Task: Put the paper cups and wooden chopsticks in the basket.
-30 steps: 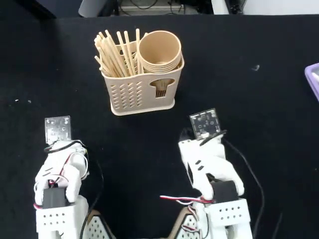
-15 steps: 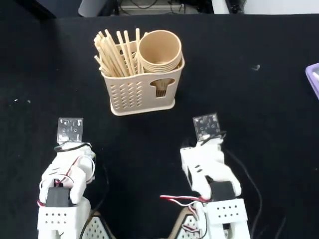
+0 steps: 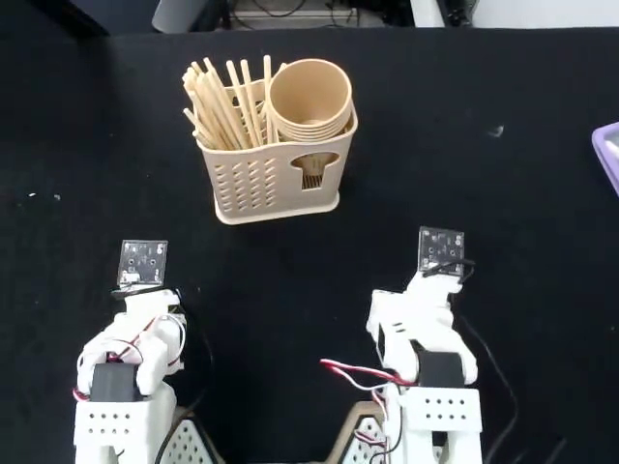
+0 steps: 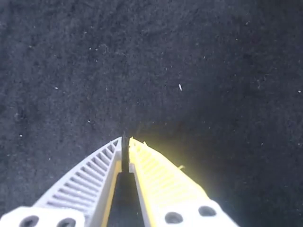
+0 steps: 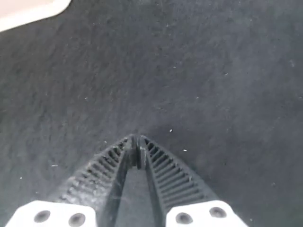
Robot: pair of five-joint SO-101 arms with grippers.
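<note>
Start at the bottom edge of the high view. Your left arm (image 3: 126,362) sits folded at the lower left and your right arm (image 3: 423,333) at the lower right, both white and low over the black counter (image 3: 503,203). Each carries a small square board at its far end, one (image 3: 143,263) on the left arm and one (image 3: 440,249) on the right. A loop of red and white wires (image 3: 353,372) runs out beside the right arm's base.

In the left wrist view, your left pincer (image 4: 125,144) is clenched. Its white finger and yellow finger meet at the tips with nothing between them, and bare counter cloth lies just beyond. In the right wrist view, your right pincer (image 5: 136,144) is clenched too, its two ribbed dark fingers pressed together at the tips and grasping nothing.

Farther up, in the upper middle of the high view and well apart from both arms, the beige perforated basket (image 3: 276,179) stands upright on the counter. The wooden chopsticks (image 3: 227,106) stand bundled in its left compartment, fanning up and to the left above the rim. The paper cups (image 3: 309,97) sit nested in a stack in its right compartment, mouths up. At the right edge of the frame, the corner of a purple object (image 3: 607,155) juts in.
</note>
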